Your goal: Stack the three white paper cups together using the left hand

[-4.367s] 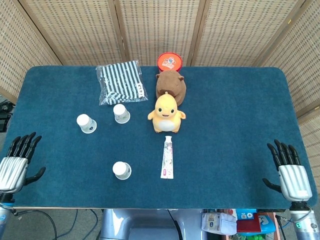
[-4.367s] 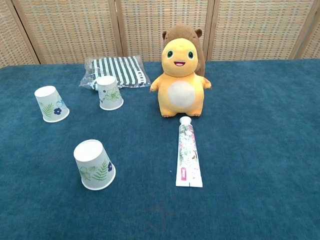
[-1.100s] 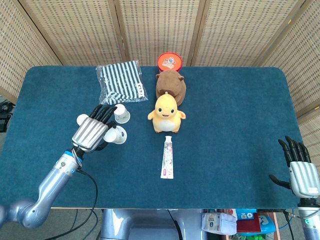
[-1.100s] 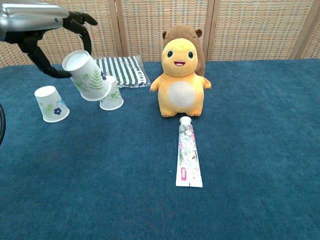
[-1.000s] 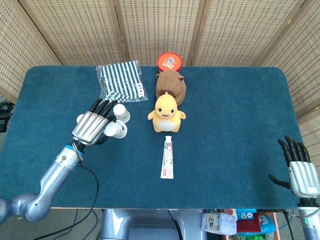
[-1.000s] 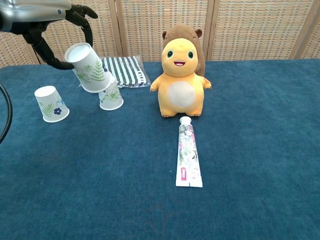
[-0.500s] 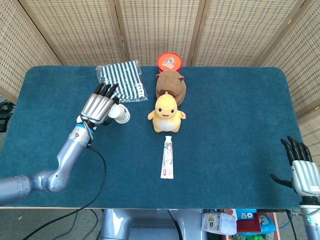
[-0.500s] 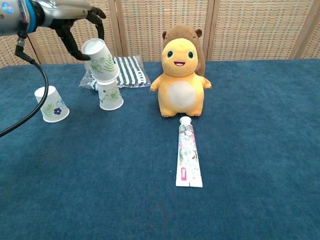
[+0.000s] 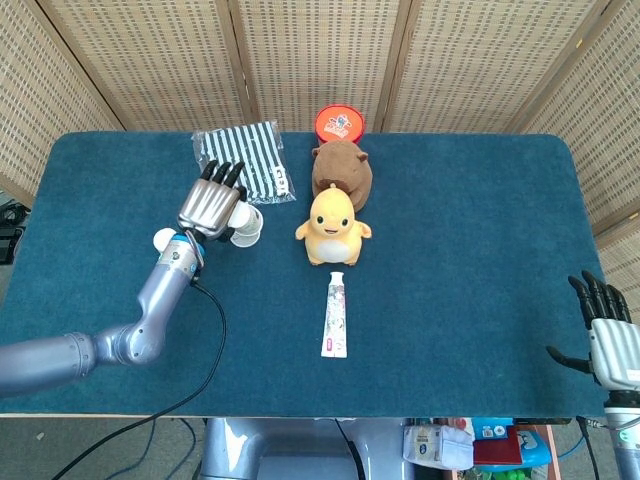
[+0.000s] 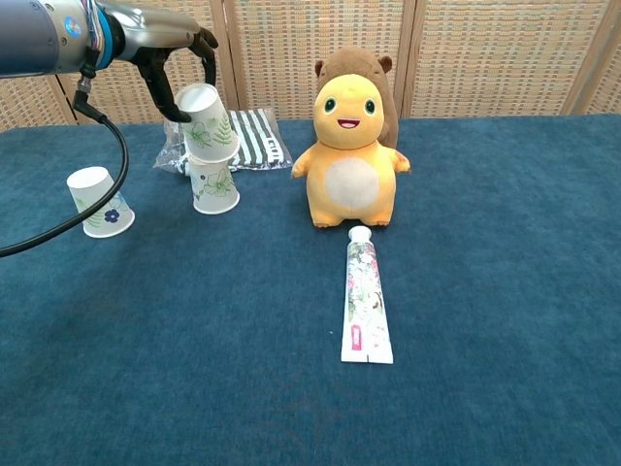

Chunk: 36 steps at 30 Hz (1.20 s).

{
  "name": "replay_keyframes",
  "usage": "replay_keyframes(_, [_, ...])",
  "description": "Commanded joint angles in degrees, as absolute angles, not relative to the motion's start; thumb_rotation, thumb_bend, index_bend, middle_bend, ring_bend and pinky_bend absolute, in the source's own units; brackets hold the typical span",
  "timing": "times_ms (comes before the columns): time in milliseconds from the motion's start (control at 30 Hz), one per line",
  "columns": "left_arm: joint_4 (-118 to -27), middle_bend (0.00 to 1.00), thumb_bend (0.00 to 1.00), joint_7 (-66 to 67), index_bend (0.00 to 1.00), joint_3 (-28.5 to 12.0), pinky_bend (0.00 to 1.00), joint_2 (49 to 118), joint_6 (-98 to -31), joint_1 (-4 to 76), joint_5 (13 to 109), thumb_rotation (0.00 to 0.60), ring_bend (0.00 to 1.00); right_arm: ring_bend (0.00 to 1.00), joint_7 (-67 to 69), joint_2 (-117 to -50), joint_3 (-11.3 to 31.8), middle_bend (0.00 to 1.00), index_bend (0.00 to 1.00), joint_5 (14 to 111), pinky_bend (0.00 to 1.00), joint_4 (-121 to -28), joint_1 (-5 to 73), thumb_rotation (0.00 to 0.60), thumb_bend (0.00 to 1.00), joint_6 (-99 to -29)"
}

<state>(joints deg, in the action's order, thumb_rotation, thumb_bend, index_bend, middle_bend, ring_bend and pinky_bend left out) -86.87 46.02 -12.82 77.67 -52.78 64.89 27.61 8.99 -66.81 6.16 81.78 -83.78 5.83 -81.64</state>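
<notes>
A paper cup is held tilted over a second cup on a blue-carpeted table backed by woven screens.

The held cup [image 10: 208, 121] is gripped upside down by the left hand [image 10: 173, 60], the fingers [image 10: 205, 44] being clamped round its upper part; its rim is set on top of the standing cup [image 10: 213, 184], which rests upside down just in front of a striped packet [image 9: 243, 163]. The third cup [image 10: 100, 202] is seen apart to the left. The right hand [image 9: 612, 337] is kept at the near right edge, fingers apart and holding nothing. The table [image 9: 480, 250] is covered in dark blue pile; a yellow plush toy [image 10: 351, 155], a toothpaste tube [image 10: 364, 301] and an orange lid [image 9: 339, 123] are also laid on it. Wicker panels [image 9: 320, 55] are stood behind.
</notes>
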Motion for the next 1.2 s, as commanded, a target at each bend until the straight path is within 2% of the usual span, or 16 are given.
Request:
replay_keyframes(33, [-85.49,0.00,0.31,47.37,0.43,-12.06,0.00,78.57,-52.76,66.04,25.82,0.600,0.00,0.00,9.25,-66.88,6.25,0.00,0.00,81.54,0.00,-83.44,5.88,0.600,0.08,-81.42])
replay_keyframes(700, [-76.15,0.00,0.31,47.99,0.43,-10.30,0.00,82.96,-50.03,68.77,19.70,0.600,0.00,0.00,10.97,-67.02,6.66,0.00,0.00,80.57,0.00,-82.41,6.12,0.600,0.08,-80.41])
replay_keyframes(767, [-74.60,0.00,0.31,47.38,0.36,-10.42,0.00,83.88,-49.49,68.81,19.48,0.600,0.00,0.00,11.00,-67.05,6.66,0.00,0.00,80.58,0.00,-82.38,6.15,0.600,0.08,-80.37])
replay_keyframes(867, [-73.21,0.00,0.31,46.44,0.17,-10.57,0.00,84.89,-49.30,68.71,20.14,0.600,0.00,0.00,10.95,-67.10,6.69,0.00,0.00,80.42,0.00,-82.26,6.18,0.600,0.08,-80.21])
replay_keyframes(933, [-72.50,0.00,0.31,45.71,0.11,-10.52,0.00,85.45,-49.29,68.50,21.22,0.600,0.00,0.00,10.83,-67.15,6.67,0.00,0.00,80.26,0.00,-82.22,6.26,0.600,0.08,-79.94])
replay_keyframes(1100, [-71.98,0.00,0.31,42.74,0.02,-10.77,0.00,86.07,-49.71,67.34,24.60,0.600,0.00,0.00,10.41,-67.29,6.51,0.00,0.00,80.46,0.00,-82.34,6.40,0.600,0.08,-79.72])
replay_keyframes(1200, [-74.09,0.00,0.31,39.92,0.01,-10.73,0.00,84.69,-50.55,65.77,28.82,0.600,0.00,0.00,10.22,-67.36,6.50,0.00,0.00,80.35,0.00,-82.31,6.41,0.600,0.08,-79.63])
